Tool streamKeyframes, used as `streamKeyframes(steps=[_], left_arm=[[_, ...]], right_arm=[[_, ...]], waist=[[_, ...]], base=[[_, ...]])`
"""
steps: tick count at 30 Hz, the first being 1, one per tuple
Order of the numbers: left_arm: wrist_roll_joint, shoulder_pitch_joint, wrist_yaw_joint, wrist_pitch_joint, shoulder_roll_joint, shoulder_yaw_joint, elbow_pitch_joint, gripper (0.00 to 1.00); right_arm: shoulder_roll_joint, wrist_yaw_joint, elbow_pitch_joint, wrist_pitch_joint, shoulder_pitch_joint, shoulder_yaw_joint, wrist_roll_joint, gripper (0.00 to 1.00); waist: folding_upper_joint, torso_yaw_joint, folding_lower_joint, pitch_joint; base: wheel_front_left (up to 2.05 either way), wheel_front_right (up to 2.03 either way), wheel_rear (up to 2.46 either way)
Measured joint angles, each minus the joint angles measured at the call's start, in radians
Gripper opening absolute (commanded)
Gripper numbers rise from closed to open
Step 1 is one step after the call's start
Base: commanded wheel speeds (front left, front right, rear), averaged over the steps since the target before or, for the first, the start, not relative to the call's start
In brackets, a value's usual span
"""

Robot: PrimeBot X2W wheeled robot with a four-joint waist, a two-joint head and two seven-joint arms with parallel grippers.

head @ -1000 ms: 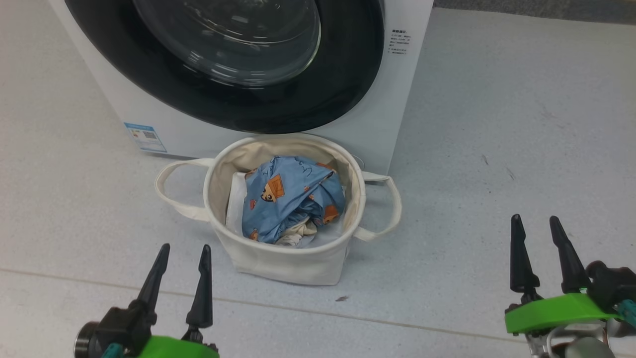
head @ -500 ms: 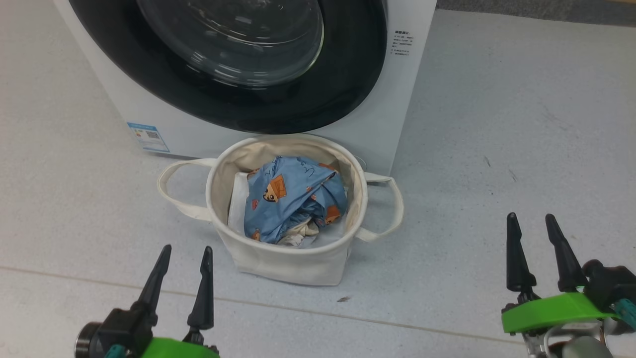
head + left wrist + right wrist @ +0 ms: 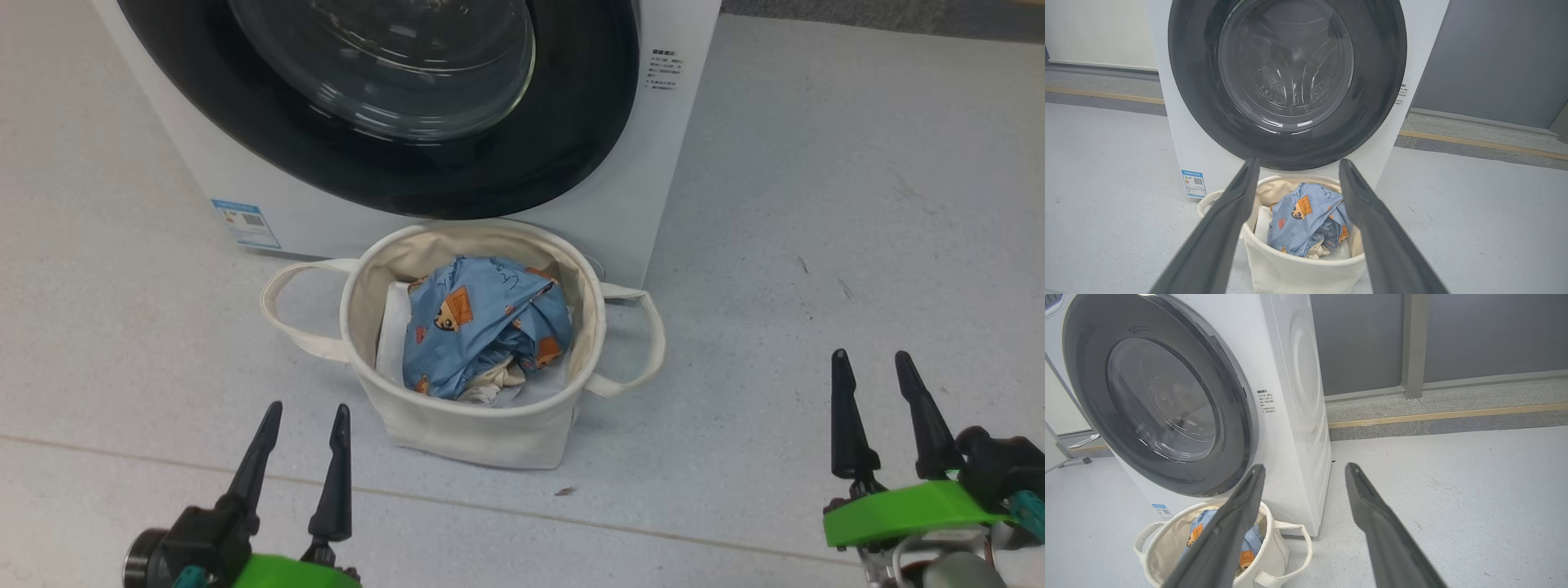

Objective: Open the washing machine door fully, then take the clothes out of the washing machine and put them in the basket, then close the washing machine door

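Long dark fingers (image 3: 1224, 232) of the left gripper (image 3: 308, 407) spread apart, with nothing between them. Same for the right gripper (image 3: 869, 355): fingers wide and empty. Both high above the grey floor (image 3: 816, 204), touching nothing.

Ahead of the left fingertips, a little toward the right gripper's side: the round cream-white canvas basket (image 3: 457, 437) with two looped handles, standing just in front of the white boxy front-loading washing machine (image 3: 653, 196). Inside it, on a flat white sheet (image 3: 390, 327), the light blue fabric clothes (image 3: 482, 327) printed with small orange cartoon figures, bunched in one heap, with a cream part showing at the near side. Seen along the left fingers, framed exactly between them.

Further beyond the fingertips, the large round glossy black washing machine door (image 3: 571, 139) with its bulging clear glass window, apparently flush against the machine front. Behind the glass, the metal drum (image 3: 1290, 81), looking bare.

Judging from this, probably nothing left to do.

On handling: clothes soft, light and limp, not fragile, and likely to sag and trail when lifted. Best to pinch a thick fold at the top of the heap, not one thin layer. Door stiff and smooth, with a glass bulge probably slippery for the fingers. Better to take it at the outer rim, or to push flat on the black ring.
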Motion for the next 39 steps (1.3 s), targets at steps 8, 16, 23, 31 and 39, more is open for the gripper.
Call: streamKeyframes(steps=[8, 16, 23, 31, 39], left_arm=[[0.0, 0.0, 0.0, 0.0, 0.0, 0.0, 0.0, 1.0], [-0.003, 0.0, -0.001, 0.0, 0.0, 0.0, -0.001, 1.0], [-0.003, 0.0, -0.001, 0.0, 0.0, 0.0, 0.0, 1.0], [-0.003, 0.0, -0.001, 0.0, 0.0, 0.0, 0.002, 1.0], [-0.004, 0.013, -0.001, 0.002, -0.003, -0.004, 0.07, 0.0]], right_arm=[[0.0, 0.0, 0.0, 0.0, 0.0, 0.002, -0.002, 1.0], [0.0, 0.0, 0.0, 0.0, 0.0, 0.003, -0.002, 1.0], [0.0, 0.0, -0.001, 0.0, 0.0, 0.004, -0.003, 1.0], [0.0, 0.0, -0.004, 0.0, 0.0, 0.014, -0.003, 1.0], [0.004, 0.0, 0.061, 0.0, 0.021, 0.028, -0.002, 0.0]], waist=[[0.0, 0.0, 0.0, -0.001], [0.0, 0.001, 0.0, 0.002], [0.0, 0.001, 0.0, 0.004], [0.0, 0.006, 0.0, 0.0], [0.0, 0.013, 0.0, 0.001]], base=[[0.0, 0.0, 0.0], [0.0, 0.0, 0.0], [0.0, 0.0, 0.0], [0.0, 0.0, 0.0], [0.0, 0.0, 0.0]])
